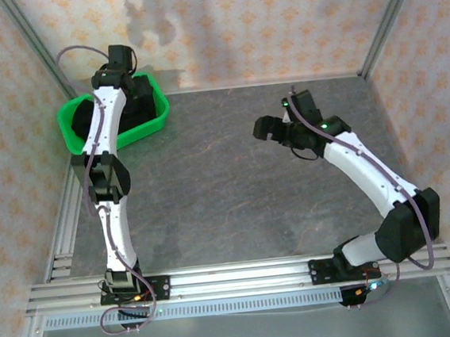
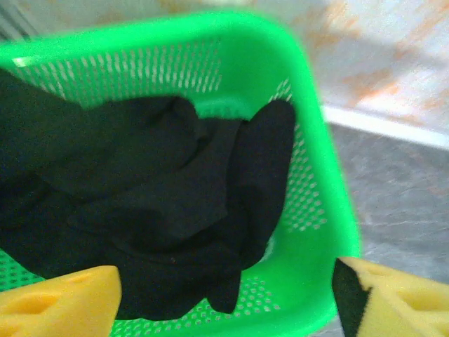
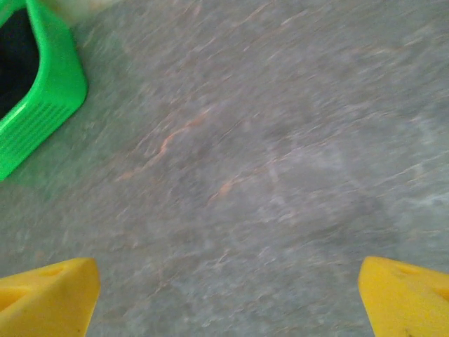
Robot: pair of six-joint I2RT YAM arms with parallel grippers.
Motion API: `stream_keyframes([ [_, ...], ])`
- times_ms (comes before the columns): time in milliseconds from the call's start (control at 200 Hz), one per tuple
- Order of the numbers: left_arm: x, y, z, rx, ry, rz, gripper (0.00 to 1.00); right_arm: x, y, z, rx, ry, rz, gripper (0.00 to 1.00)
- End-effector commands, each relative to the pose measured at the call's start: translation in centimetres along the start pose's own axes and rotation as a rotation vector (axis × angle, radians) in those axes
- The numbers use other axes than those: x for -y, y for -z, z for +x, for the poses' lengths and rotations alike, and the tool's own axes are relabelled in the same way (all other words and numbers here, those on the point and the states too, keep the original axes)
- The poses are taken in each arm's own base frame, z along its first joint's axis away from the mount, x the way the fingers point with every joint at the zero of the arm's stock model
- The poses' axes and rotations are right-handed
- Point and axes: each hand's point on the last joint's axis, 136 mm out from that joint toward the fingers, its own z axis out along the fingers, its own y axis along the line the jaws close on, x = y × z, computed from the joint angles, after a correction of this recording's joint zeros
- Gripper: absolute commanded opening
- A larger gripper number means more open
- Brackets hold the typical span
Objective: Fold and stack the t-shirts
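Top external view is showing two arms, one green mesh basket [image 1: 154,126] and one dark heap of cloth inside it. The basket is sitting at the upper left of the frame, on the grey table [image 1: 228,200], close to the patterned wall [image 1: 274,20]. The left arm [image 1: 106,156] is stretching up the left side of the frame and crossing the middle of the basket, hiding much of what is lying in it. The right arm [image 1: 369,174] is bending across the right half, with the right gripper [image 1: 267,127] hanging over bare table right of centre, well apart from the basket.

Left wrist view is showing the black t-shirts [image 2: 154,203] lying crumpled together in the basket, filling its left and centre; how many garments are making up the heap I cannot tell. The left gripper [image 2: 224,309] is hanging over them with its yellow fingers [image 2: 63,302] standing spread at the lower corners, pinching nothing. Right wrist view is showing the right gripper's fingers likewise spread wide over the table, with the basket's corner peeking in at the upper left.
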Motion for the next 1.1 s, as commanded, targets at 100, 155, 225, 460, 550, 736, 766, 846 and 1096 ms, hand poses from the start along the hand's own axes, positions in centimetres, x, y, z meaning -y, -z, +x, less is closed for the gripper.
stream_keyframes([
  [100,-0.6,-3.0,1.5,-0.066,0.013,-0.022,0.73,-3.0,-0.9,2.7,-0.089,-0.027,-0.021,0.94],
  [155,-0.8,-4.0,1.9,-0.072,0.019,-0.039,0.70,-3.4,-1.2,3.1,-0.103,-0.020,-0.020,0.94],
  [225,-1.2,-5.0,2.1,-0.072,0.026,-0.063,0.67,-3.8,-1.3,3.3,-0.115,-0.010,-0.021,0.93],
  [460,-2.2,-7.0,1.8,-0.052,0.058,-0.092,0.48,-4.8,-1.4,3.3,-0.118,-0.005,-0.036,0.90],
  [550,-2.4,-7.1,0.9,-0.022,0.065,-0.092,0.39,-5.0,-1.4,3.3,-0.116,-0.002,-0.044,0.90],
  [736,-2.3,-8.3,0.0,0.001,0.126,-0.033,0.25,-5.3,-2.0,3.2,-0.123,-0.003,-0.050,0.89],
  [766,-2.5,-8.4,-0.1,0.002,0.138,-0.032,0.22,-5.5,-2.1,3.1,-0.124,-0.003,-0.054,0.89],
  [846,-2.4,-8.7,-0.4,0.008,0.156,-0.012,0.17,-5.9,-2.4,2.9,-0.124,0.001,-0.060,0.89],
  [1096,-1.6,-8.9,-0.4,-0.012,0.191,0.065,0.00,-7.3,-3.1,1.8,-0.112,0.019,-0.085,0.89],
])
